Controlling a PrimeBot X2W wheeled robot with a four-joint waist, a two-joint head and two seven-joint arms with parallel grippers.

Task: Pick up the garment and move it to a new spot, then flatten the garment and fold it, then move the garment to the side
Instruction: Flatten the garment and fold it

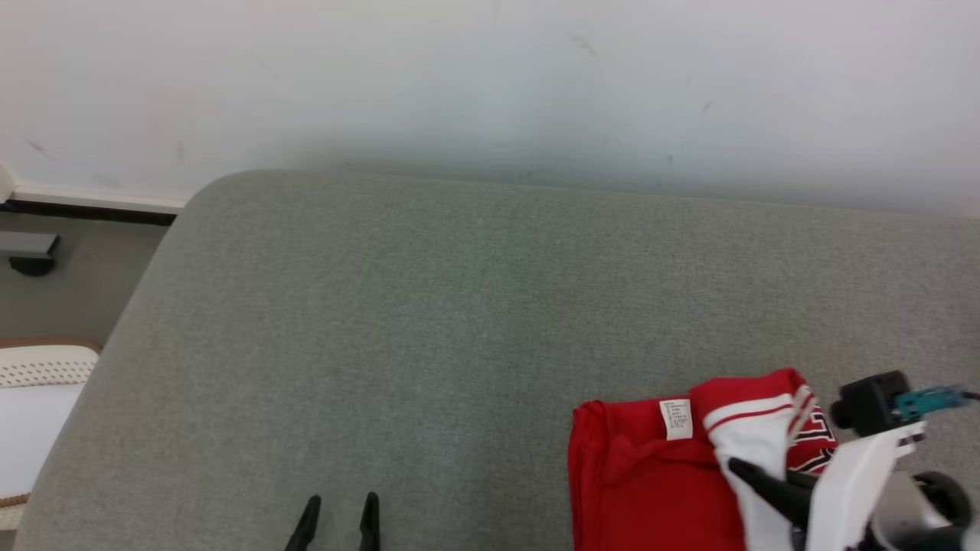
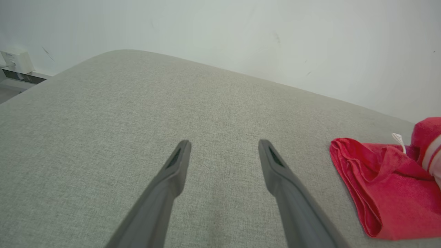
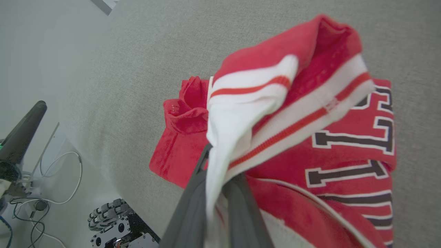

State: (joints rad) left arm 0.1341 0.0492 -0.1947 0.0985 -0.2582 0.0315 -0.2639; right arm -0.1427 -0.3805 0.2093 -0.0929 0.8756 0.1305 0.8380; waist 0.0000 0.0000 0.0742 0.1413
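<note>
The garment (image 1: 651, 482) is red with a white striped cuff and a white label, and lies bunched at the near right of the grey cushioned surface (image 1: 459, 321). My right gripper (image 1: 739, 467) is shut on the white cuff fabric. In the right wrist view the right gripper (image 3: 220, 168) pinches that white fold, which is lifted above the garment (image 3: 344, 151) and its black lettering. My left gripper (image 1: 337, 524) stands open over bare cushion at the near middle, apart from the cloth. Seen from the left wrist, the left gripper (image 2: 224, 146) holds nothing and the garment (image 2: 379, 193) lies to its right.
A pale wall (image 1: 490, 76) runs behind the cushion. The cushion's rounded left edge (image 1: 130, 321) drops to the floor, where a white perforated object (image 1: 38, 375) and a dark fitting (image 1: 31, 256) sit. Cables (image 3: 62, 179) and machinery (image 3: 110, 220) lie on the floor beside the cushion.
</note>
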